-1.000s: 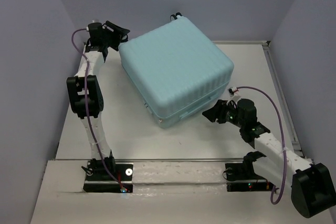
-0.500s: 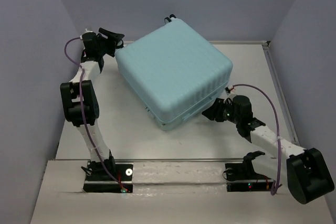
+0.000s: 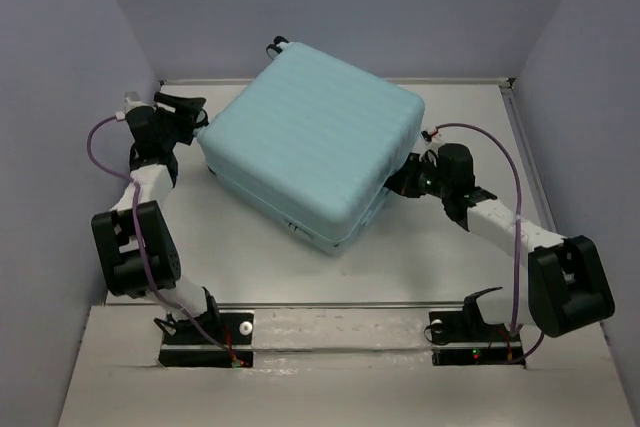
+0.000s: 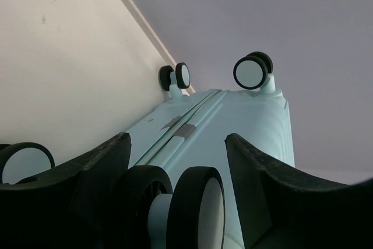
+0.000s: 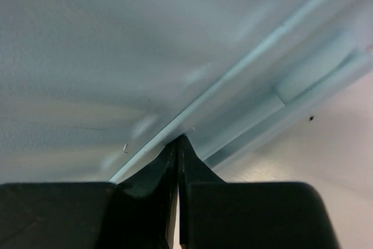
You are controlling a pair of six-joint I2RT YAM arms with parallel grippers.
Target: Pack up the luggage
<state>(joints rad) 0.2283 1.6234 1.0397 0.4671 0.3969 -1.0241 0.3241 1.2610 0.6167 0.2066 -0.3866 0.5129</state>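
The luggage (image 3: 310, 147) is a pale aqua ribbed hard-shell suitcase. It lies closed and flat on the table, turned at an angle. My left gripper (image 3: 195, 115) is at its left corner. In the left wrist view the left gripper (image 4: 178, 138) stands open with a black double spinner wheel (image 4: 186, 202) between its fingers; a gap shows beside the right finger. My right gripper (image 3: 393, 184) is at the case's right side. There the right gripper (image 5: 178, 138) is shut with nothing in it, tips pressed against the seam of the luggage (image 5: 116, 56).
The white table (image 3: 450, 247) is boxed in by lilac walls on three sides. A metal rail (image 3: 530, 167) runs along its right edge and another (image 3: 330, 305) across the front, by the arm bases. Other wheels (image 4: 253, 69) stick out at the case's far end.
The right gripper has closed and moved toward the back against the case. The suitcase has turned counterclockwise and shifted left. The left gripper has come nearer and leftward with the wheeled corner.
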